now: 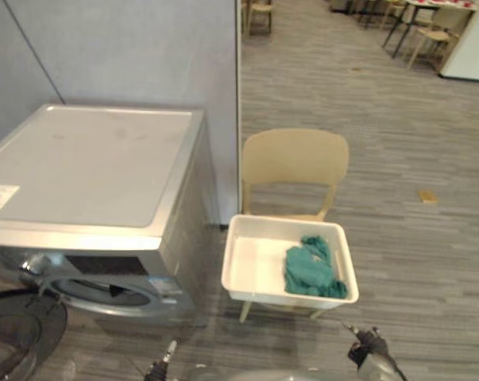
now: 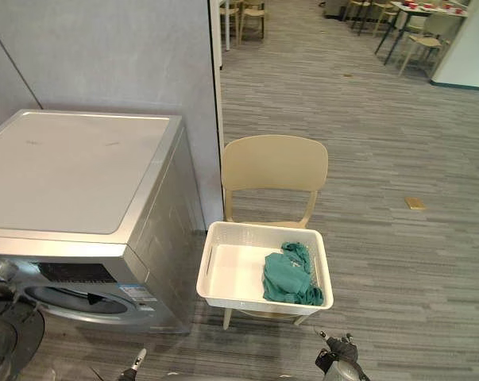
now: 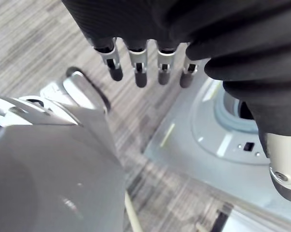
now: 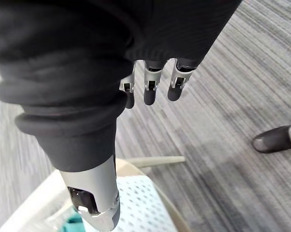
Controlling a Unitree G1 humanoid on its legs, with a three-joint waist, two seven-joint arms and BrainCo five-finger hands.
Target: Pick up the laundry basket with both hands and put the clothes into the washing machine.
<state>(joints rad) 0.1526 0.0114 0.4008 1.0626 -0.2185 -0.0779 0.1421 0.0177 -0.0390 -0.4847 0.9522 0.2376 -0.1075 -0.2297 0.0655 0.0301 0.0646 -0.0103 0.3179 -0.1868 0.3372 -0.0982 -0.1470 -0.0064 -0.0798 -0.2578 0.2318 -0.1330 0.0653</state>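
Nearest, the left hand (image 3: 141,67) is hanging with its fingers straight and released, holding nothing, in front of the washing machine (image 2: 72,171). The right hand (image 4: 151,82) is likewise dangling loose and empty, just short of a corner of the laundry basket (image 2: 255,304).

Just ahead, the white basket is sitting on the seat of a beige chair (image 2: 275,171), beside the machine. A crumpled green garment (image 2: 288,278) is lying in its right half.

The basket is probably going to lift easily. It looks like thin perforated plastic, stiff but liable to flex, and its load is soft and slightly off-centre. I would be taking it at the two side walls, under the rim or by the side slot (image 2: 210,260), with fingers curling beneath. The smooth plastic may slip, so level lifting matters.

Low on the left, the machine's round door (image 2: 5,333) is standing open.
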